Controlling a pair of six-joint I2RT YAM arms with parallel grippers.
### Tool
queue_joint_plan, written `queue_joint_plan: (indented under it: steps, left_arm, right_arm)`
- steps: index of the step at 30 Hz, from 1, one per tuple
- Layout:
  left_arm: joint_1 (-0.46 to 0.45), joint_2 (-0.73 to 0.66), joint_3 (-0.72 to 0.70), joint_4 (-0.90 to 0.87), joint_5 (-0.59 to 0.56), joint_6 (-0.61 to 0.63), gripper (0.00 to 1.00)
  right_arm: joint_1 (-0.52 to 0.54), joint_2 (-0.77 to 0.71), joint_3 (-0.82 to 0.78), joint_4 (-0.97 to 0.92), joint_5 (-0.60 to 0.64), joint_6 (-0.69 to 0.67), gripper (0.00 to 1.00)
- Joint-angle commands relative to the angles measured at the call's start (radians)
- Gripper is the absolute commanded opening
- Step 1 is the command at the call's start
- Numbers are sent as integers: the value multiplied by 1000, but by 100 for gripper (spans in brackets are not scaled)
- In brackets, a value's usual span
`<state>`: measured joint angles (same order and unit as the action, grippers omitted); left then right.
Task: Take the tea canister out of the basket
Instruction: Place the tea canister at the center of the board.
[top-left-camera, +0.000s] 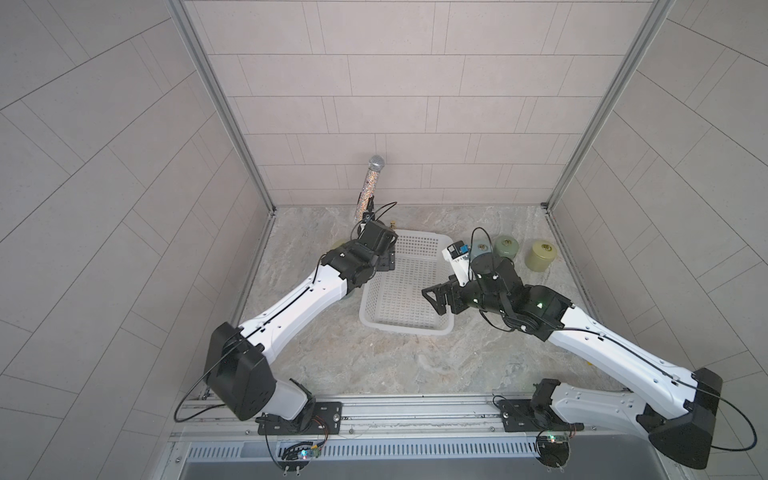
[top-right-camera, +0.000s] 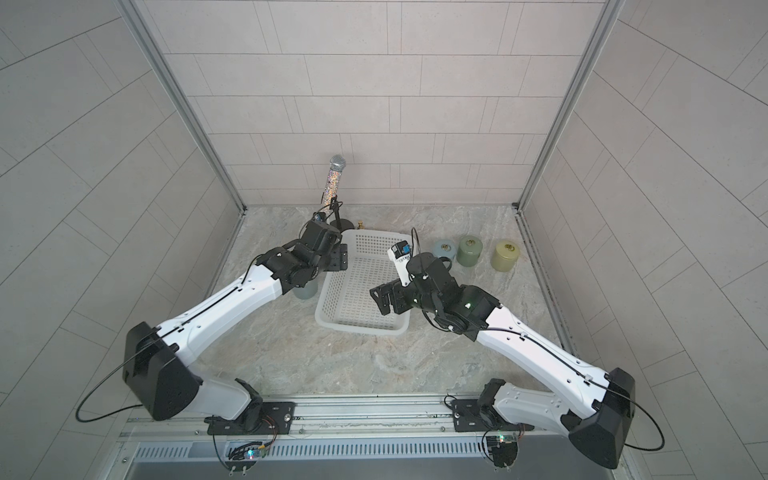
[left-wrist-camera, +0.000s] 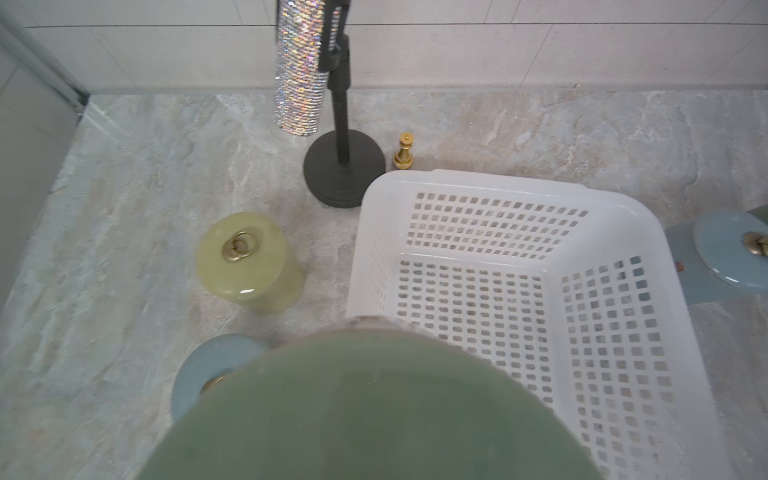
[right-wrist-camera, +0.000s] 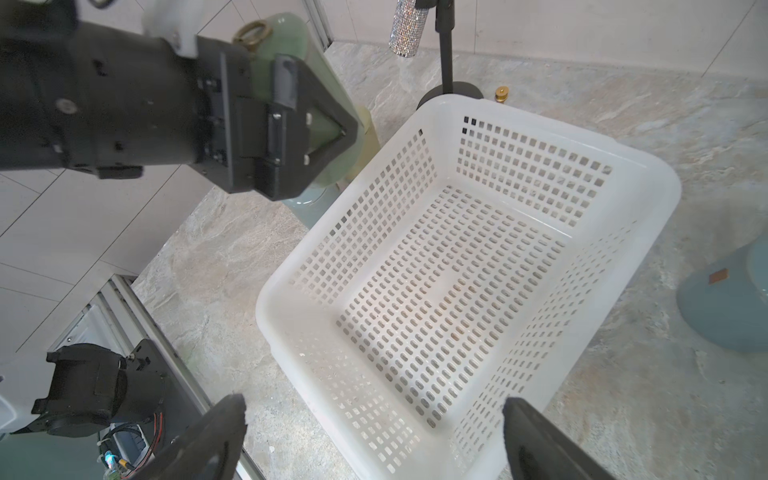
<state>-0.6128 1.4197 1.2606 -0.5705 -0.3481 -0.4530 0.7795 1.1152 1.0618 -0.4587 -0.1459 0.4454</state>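
The white lattice basket (top-left-camera: 405, 328) (top-right-camera: 361, 328) (left-wrist-camera: 498, 183) (right-wrist-camera: 561, 129) stands mid-table with nothing inside it. My left gripper (top-left-camera: 384, 259) (top-right-camera: 338, 257) is shut on a green tea canister (right-wrist-camera: 291, 45) (left-wrist-camera: 374, 415), which hangs tilted by the basket's left rim, outside its wall in the right wrist view. In both top views the gripper hides that canister. My right gripper (top-left-camera: 432, 297) (top-right-camera: 380, 297) (right-wrist-camera: 374, 436) hovers open over the basket's near right part, with nothing between its fingers (right-wrist-camera: 220, 432).
Right of the basket stand a blue (top-left-camera: 482, 249), a green (top-left-camera: 507, 247) and a yellow canister (top-left-camera: 540, 257). Left of it are a yellow-green canister (left-wrist-camera: 249, 262) and a blue one (left-wrist-camera: 216, 365). Behind stand a glitter microphone (left-wrist-camera: 299, 66), its stand base (left-wrist-camera: 343, 166) and a gold chess piece (left-wrist-camera: 404, 151).
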Motion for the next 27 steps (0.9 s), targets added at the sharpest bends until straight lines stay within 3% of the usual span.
queue_joint_plan:
  steps: [1,12,27]
  left_arm:
    - [11,-98,-50,-14,-98,-8,85]
    - [74,-323,-313,-40,-156,-89,87]
    - [85,-374,-626,127,-145,-211,87]
  right_arm:
    - [8,24,35,46,-51,-7,100]
    - [103,161,127,72,-101,-28,100]
    - [110,194,164,27,-101,-40,100]
